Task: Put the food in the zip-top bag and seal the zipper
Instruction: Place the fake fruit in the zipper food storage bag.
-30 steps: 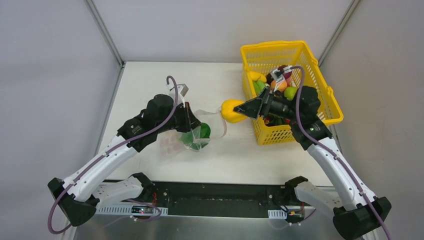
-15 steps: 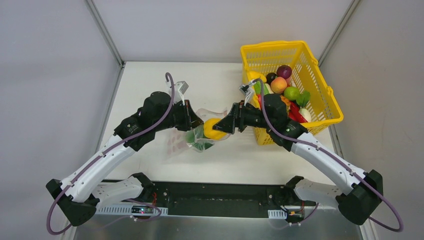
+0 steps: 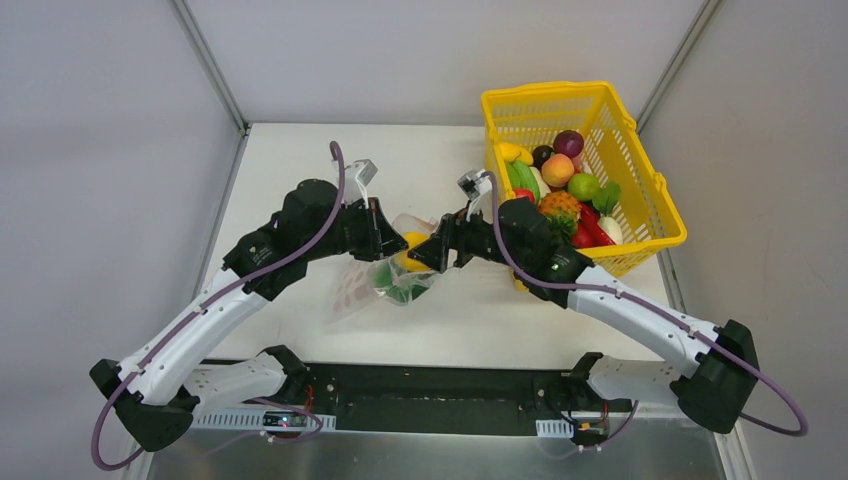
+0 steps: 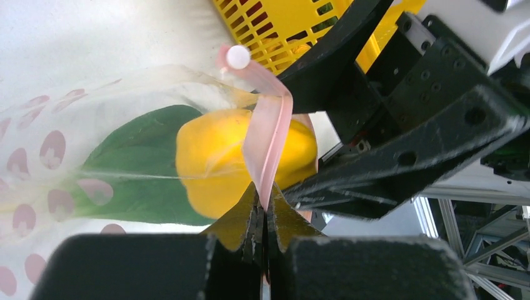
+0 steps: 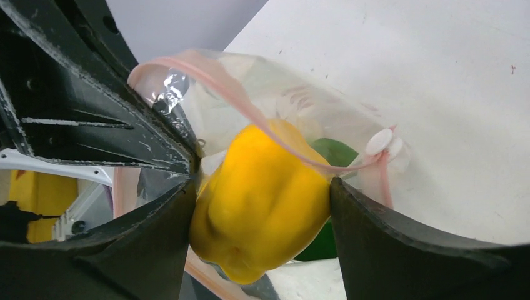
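My right gripper (image 5: 264, 187) is shut on a yellow pepper (image 5: 256, 212), one piece of the food, and holds it in the mouth of the zip-top bag (image 3: 350, 290). The pink zipper (image 5: 206, 75) loops over the pepper's top. A green food piece (image 4: 137, 144) lies inside the bag behind the pepper (image 4: 212, 162). My left gripper (image 4: 262, 206) is shut on the zipper (image 4: 269, 131), lifting the mouth edge off the table. In the top view both grippers meet at the bag mouth, left gripper (image 3: 385, 240) facing right gripper (image 3: 420, 255).
A yellow lattice basket (image 3: 545, 92) stands at the back right with several more food pieces (image 3: 565, 185) in it. The white zipper slider (image 4: 238, 57) sits at the zipper's end. Grey walls close the table's sides and back.
My right gripper has carried the yellow pepper left from beside the basket into the bag's mouth. The left gripper has kept its hold on the zipper, shifting only slightly.
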